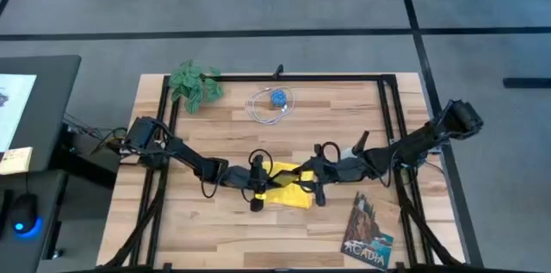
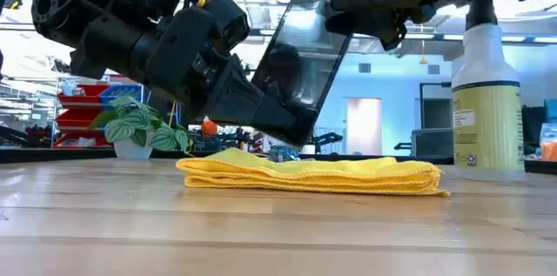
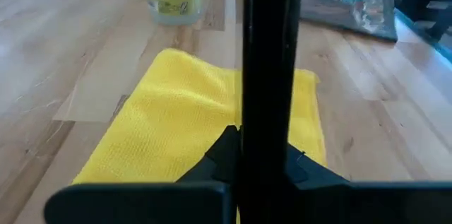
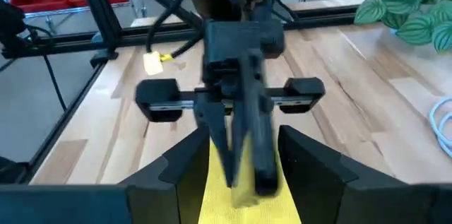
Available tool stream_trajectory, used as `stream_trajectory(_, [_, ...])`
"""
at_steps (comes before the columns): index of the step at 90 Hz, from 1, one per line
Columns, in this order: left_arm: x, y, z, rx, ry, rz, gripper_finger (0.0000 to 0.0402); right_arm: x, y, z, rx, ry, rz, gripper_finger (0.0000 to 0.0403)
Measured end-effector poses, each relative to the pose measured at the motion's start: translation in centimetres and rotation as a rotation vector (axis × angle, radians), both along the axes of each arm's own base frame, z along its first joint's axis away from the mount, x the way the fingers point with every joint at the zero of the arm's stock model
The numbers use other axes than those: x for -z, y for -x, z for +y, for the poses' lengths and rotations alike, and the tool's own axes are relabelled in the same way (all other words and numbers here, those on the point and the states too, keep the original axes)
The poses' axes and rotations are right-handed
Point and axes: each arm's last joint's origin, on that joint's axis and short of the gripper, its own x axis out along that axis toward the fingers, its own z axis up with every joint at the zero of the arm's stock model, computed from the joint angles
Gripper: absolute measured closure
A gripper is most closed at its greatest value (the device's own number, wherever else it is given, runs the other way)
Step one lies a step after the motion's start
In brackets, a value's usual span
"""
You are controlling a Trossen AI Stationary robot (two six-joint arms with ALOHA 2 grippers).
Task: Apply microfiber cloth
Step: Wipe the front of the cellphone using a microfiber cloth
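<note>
The yellow microfiber cloth (image 1: 288, 190) lies folded flat on the wooden table (image 1: 215, 230), also seen in the low view (image 2: 313, 174). Just above it a black smartphone (image 2: 300, 58) stands tilted, with my left gripper (image 1: 256, 189) shut on it. In the left wrist view the phone (image 3: 272, 54) shows edge-on as a dark bar. My right gripper (image 4: 247, 174) comes from the table's right and is open. Its fingers stand on either side of the phone's upper part (image 4: 247, 125), with gaps to both. My left gripper pinches the phone's lower end (image 2: 287, 119) between its two fingers, one on each flat face (image 3: 268, 139). The fingers come from the table's left, slanting downward. The phone stands steeply tilted, its upper end leaning toward the table's right, clear of the cloth below.
A spray bottle (image 2: 486, 93) stands right of the cloth. A dark illustrated booklet (image 1: 368, 234) lies at the near right. At the far side are a potted plant (image 1: 194, 83) and a blue thing with a white cable (image 1: 274, 102). Black frame rails (image 1: 275, 77) border the table.
</note>
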Motion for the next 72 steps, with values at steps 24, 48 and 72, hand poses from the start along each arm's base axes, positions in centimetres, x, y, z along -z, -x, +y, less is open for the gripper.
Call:
stream_trajectory(24, [-0.1, 0.0, 0.0, 0.006, -0.005, -0.01, 0.039, 0.6, -0.3, 0.2, -0.016, -0.024, 0.01, 0.0268])
stream_trajectory(48, [-0.1, 0.0, 0.0, 0.008, -0.007, -0.015, 0.039, 1.6, -0.7, 0.4, -0.025, -0.018, 0.031, 0.0299])
stream_trajectory(72, [-0.1, 0.0, 0.0, 0.008, -0.009, -0.007, 0.039, 1.2, -0.7, 0.3, -0.023, -0.021, 0.013, 0.0307])
